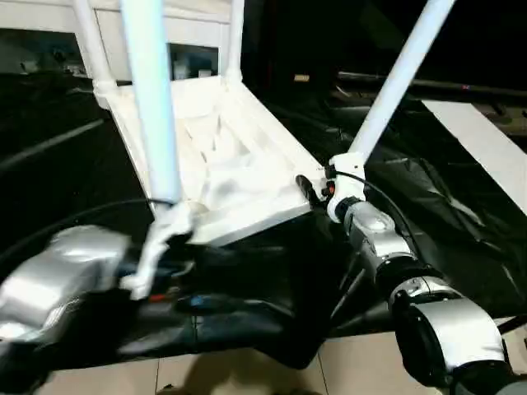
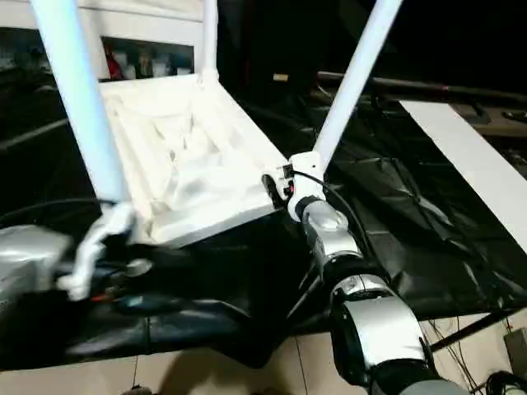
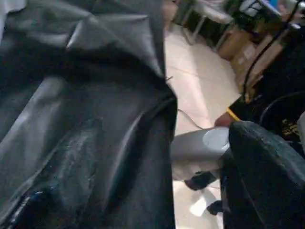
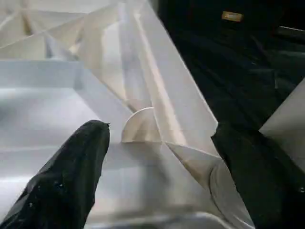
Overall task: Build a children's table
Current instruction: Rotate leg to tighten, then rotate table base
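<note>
The children's table lies upside down on a black sheet, the ribbed underside of its white top (image 1: 222,156) facing up. Its tapered white legs stand in the corner sockets: one near left (image 1: 152,99), one near right (image 1: 395,82), and two at the back (image 1: 90,41). My right gripper (image 4: 159,129) is open at the near right corner. One black finger (image 4: 71,176) is over the ribbed inside and the other (image 4: 257,176) is outside by the leg's base. My left gripper (image 1: 160,247) is a blur just below the near left leg's base.
A flat white board (image 1: 486,140) lies on the crumpled black sheet (image 1: 428,206) to the right. The sheet hangs over the near edge above a pale tiled floor (image 1: 247,374). Shelves and clutter stand far behind the table.
</note>
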You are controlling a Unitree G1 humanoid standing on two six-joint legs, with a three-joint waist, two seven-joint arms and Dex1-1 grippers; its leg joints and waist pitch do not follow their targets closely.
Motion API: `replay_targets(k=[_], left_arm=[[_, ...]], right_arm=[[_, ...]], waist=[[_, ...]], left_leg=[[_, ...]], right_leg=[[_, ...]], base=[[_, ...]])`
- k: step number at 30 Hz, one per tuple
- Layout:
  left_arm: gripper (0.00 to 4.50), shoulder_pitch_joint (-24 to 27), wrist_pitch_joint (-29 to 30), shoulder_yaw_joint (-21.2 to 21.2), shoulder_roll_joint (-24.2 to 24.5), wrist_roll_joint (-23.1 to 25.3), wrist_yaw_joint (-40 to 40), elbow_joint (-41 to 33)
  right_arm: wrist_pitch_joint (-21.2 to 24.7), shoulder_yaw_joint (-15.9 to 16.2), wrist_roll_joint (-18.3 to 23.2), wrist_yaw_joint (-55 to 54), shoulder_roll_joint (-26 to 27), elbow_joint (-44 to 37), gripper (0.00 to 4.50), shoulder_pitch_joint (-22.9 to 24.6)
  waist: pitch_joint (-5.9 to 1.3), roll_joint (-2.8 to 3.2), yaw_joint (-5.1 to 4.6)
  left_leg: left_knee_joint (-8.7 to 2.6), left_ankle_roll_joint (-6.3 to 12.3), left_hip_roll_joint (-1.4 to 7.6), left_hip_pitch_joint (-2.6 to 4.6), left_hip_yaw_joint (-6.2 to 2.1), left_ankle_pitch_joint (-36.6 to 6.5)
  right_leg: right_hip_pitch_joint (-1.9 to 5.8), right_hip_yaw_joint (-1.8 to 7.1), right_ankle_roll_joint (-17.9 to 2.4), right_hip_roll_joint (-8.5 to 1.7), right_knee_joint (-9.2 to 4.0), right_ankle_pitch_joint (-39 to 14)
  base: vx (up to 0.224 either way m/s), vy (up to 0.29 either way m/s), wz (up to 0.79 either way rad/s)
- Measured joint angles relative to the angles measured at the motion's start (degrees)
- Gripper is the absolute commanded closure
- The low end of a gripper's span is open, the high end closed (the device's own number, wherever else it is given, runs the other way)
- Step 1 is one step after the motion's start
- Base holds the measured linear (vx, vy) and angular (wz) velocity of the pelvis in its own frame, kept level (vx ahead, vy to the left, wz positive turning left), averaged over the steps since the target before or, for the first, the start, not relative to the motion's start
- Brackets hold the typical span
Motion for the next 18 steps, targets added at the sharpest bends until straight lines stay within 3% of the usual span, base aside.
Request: replay_targets(k=[7,12,18], left_arm=[[0.02,4.75,2.13,6.47,4.34,-2.6,-0.4,-1.87],[0.02,7.31,2.6,12.53,5.7,-3.88,0.76,-1.71],[0.02,9.57,1.69,19.53,7.86,-3.17,2.55,4.41]], right_arm=[[-0.43,1.47,-0.3,6.05,-1.27,-3.92,0.51,5.17],[-0.68,1.19,-0.19,6.5,-2.66,-8.23,0.51,9.2],[0.91,0.83,-0.05,6.74,-3.72,-11.23,0.51,14.69]], waist=[[0.06,-0.68,-0.02],[0.05,-0.69,-0.09],[0.05,-0.7,-0.18]], left_leg=[[0.03,0.05,0.01,-0.04,-0.02,-0.04],[-0.01,0.07,0.0,0.01,-0.02,-0.06],[0.01,0.05,0.0,0.05,-0.03,-0.05]], right_leg=[[0.0,0.04,-0.18,0.03,-0.08,0.08],[0.02,0.03,-0.19,0.08,-0.06,0.05],[0.03,0.04,-0.07,0.12,-0.06,-0.03]], base=[[0.0,0.0,0.0],[0.0,0.0,0.0],[0.0,0.0,0.0]])
